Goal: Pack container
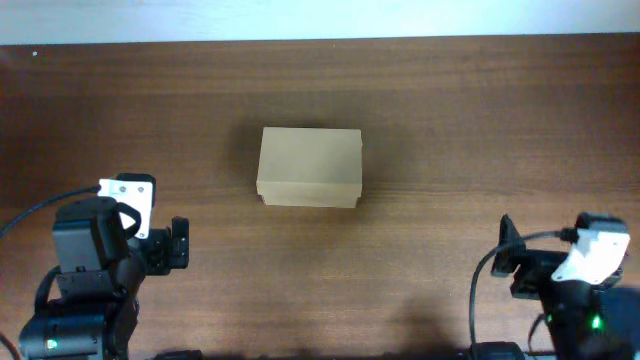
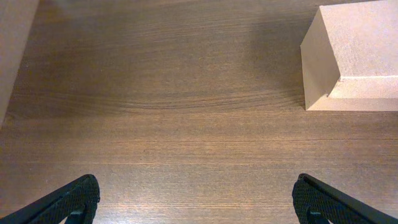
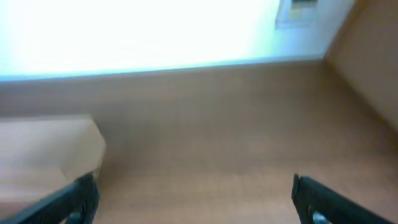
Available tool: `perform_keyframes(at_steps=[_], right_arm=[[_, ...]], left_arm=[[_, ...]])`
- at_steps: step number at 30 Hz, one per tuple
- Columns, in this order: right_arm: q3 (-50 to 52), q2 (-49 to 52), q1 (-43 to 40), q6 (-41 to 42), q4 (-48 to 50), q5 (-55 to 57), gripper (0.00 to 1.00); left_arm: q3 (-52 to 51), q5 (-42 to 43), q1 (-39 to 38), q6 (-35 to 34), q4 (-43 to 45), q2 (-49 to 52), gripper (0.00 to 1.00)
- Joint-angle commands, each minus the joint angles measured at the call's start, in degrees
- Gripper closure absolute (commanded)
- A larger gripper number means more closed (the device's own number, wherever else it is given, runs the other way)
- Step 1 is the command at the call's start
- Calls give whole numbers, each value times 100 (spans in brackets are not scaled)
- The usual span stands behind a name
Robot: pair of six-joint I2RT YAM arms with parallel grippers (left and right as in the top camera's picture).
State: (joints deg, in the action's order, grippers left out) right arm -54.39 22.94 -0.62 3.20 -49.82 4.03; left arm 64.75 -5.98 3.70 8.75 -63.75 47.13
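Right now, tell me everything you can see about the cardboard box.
The container is a small rectangular box of plain tan cardboard with no markings. Its lid looks shut, with a flap edge showing along the near side. It sits flat near the middle of the dark wooden table, long side running left to right. Only the table touches it.

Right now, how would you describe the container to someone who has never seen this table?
Look at the dark wooden table, near its middle. There sits a small rectangular cardboard container, lid closed. Its plain pale tan stands out against the dark wood.
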Motion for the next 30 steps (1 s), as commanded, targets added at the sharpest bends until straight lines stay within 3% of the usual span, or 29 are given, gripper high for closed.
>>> perform_keyframes(at_steps=[1,9,17,30], right_arm=[[966,-610,-160,33,590,-717,1],[2918,-1281,-181,33,2267,-837,1],[3989,-1381,-166,31,3211,-750,1],[4562,-2280,-170,31,3226,-619,1]], left_arm=[[-17,61,4,-55,9,-31,0],[-17,61,4,-55,9,-31,0],[-17,61,4,-55,9,-31,0],[-17,61,4,-55,9,-31,0]])
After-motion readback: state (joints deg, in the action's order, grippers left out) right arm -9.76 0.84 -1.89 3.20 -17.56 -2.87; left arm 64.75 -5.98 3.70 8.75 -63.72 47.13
